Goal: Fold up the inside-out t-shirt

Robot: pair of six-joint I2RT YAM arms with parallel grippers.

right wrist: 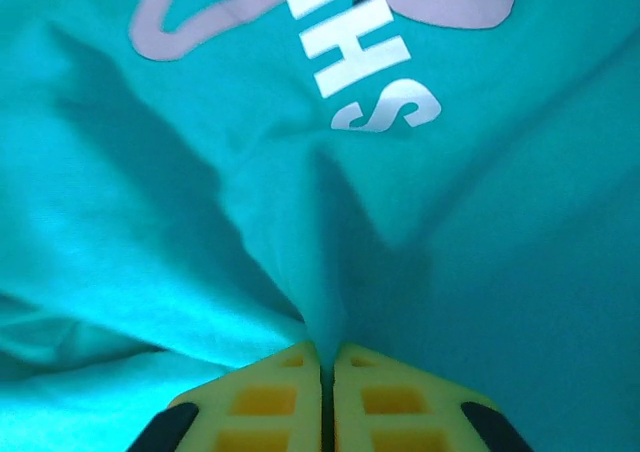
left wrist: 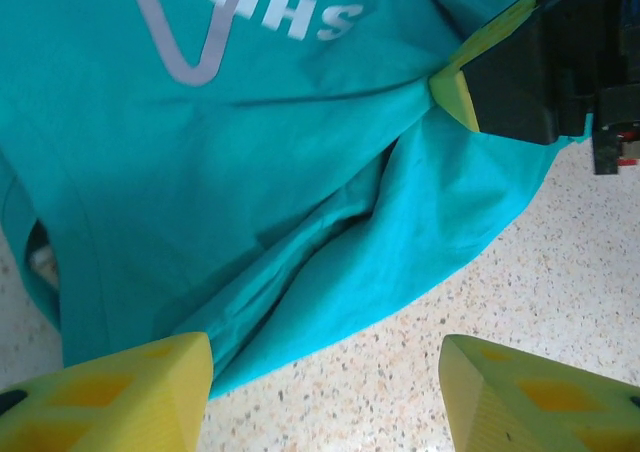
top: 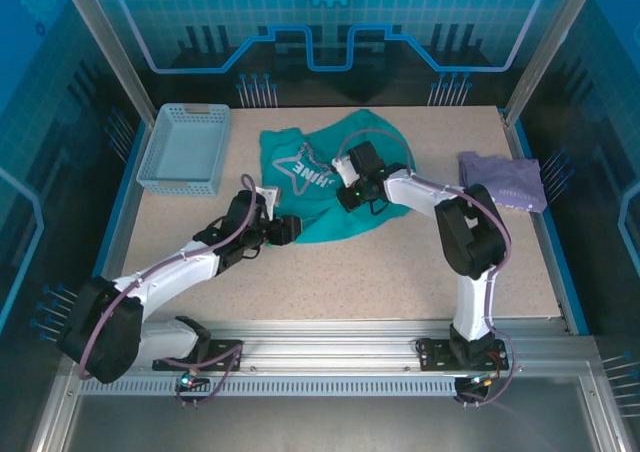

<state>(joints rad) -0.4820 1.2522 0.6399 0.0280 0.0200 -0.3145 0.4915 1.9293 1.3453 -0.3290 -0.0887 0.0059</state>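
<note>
Teal shirt (top: 305, 177), bunched centrally on the surface (top: 380, 272), is being pinched at a middle fold by the right hand (right wrist: 328, 357); left hand (left wrist: 325, 372) is being held spread by the near hem. Spreading-out step, likely; next, hem is needing gripping.

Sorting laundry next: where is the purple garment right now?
In the top view, the purple garment lies by the table's right edge, right of the t-shirt.

This is looking like a robotics lab cell: aluminium posts (top: 104, 47) are framing blue circuit-print panels (top: 420, 12) beyond the left arm (top: 175, 270) and right arm (top: 470, 237), both sitting bolted to a metal rail (top: 330, 357) edging the speckled table (top: 350, 272).
</note>
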